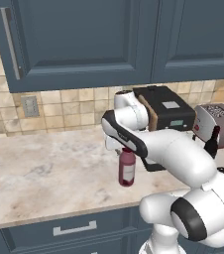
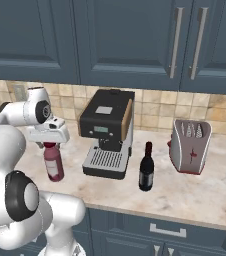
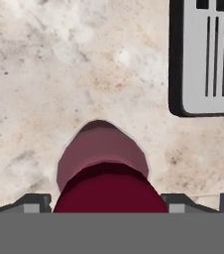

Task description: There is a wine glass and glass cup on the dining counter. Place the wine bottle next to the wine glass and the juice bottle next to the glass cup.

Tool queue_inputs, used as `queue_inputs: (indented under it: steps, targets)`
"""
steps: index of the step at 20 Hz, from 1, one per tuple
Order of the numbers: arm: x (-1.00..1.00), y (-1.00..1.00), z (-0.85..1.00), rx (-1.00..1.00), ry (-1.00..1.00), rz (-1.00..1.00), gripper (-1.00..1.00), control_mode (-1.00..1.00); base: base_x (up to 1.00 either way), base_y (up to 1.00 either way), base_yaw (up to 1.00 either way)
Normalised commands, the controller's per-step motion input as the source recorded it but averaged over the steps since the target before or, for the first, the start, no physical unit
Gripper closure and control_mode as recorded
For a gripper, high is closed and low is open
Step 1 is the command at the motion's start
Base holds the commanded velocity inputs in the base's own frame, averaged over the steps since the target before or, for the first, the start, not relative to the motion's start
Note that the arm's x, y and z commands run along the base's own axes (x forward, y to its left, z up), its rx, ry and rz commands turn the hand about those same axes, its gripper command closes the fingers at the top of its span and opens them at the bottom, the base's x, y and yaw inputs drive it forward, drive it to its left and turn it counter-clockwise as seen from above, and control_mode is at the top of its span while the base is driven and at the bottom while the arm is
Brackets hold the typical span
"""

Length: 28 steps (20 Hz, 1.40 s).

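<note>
The gripper (image 3: 105, 198) sat over the juice bottle (image 1: 127, 168), left of the coffee machine (image 2: 106, 131), fingers flanking its cap; whether they clamped it could not be told. The lift-off came next, apparently.

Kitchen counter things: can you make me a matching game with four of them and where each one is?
Things:
1. juice bottle
2. wine bottle
3. coffee machine
4. toaster

Places (right base view):
A. farthest right on the counter
B. right under the gripper
C. against the tiled wall, between the two bottles
D. between the coffee machine and the toaster, nearer the front edge

Pairs: 1-B, 2-D, 3-C, 4-A
</note>
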Motion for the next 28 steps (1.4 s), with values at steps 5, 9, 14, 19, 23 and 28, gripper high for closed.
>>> queue_inputs:
  steps: [5,9,14,19,23,28]
  targets:
    - [-0.16,0.0,0.22,0.0,0.0,0.02,1.0,-1.0,0.0,0.0,0.0]
    - [-0.3,0.0,0.56,0.0,0.0,0.07,1.0,-1.0,0.0,0.0,0.0]
    - [-0.38,0.0,0.67,0.0,-0.04,0.08,1.0,-1.0,0.0,0.0,0.0]
    - [-0.44,0.0,0.57,0.0,-0.03,0.07,1.0,-1.0,0.0,0.0,0.0]
    - [-0.42,0.0,0.43,0.0,0.0,0.0,1.0,-1.0,0.0,0.0,0.0]
    - [-0.37,-0.01,0.31,0.0,0.0,0.0,1.0,-1.0,0.0,0.0,0.0]
